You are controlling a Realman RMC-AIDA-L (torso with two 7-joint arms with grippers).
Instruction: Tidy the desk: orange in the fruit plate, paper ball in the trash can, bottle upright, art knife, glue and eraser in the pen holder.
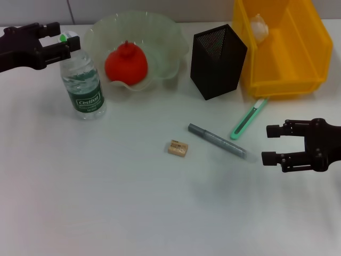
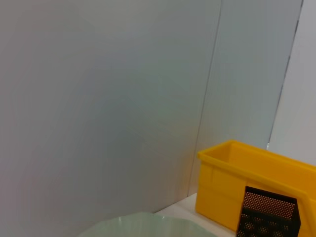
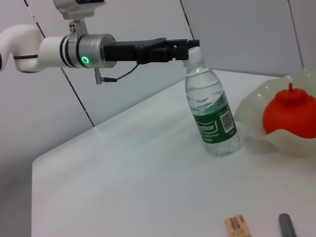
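Observation:
The bottle (image 1: pixel 82 80) stands upright left of the fruit plate (image 1: pixel 160 32). My left gripper (image 1: pixel 63 39) is opening around its cap; the right wrist view shows this gripper (image 3: pixel 190 49) on the bottle (image 3: pixel 212 113). The orange (image 1: pixel 126 64) lies in the fruit plate. The paper ball (image 1: pixel 259 26) lies in the trash can (image 1: pixel 298 64). The pen holder (image 1: pixel 217 61) stands between plate and can. The eraser (image 1: pixel 178 148), grey glue stick (image 1: pixel 216 141) and green art knife (image 1: pixel 249 118) lie on the table. My right gripper (image 1: pixel 272 144) is open and empty, just right of the glue stick.
The white table (image 1: pixel 106 202) reaches to the grey back wall. The left wrist view shows the trash can (image 2: pixel 256 187), the pen holder (image 2: pixel 269 215) and the fruit plate's rim (image 2: pixel 148 222). The right wrist view shows the orange (image 3: pixel 291 111), the eraser (image 3: pixel 237 227) and the glue stick's end (image 3: pixel 287 227).

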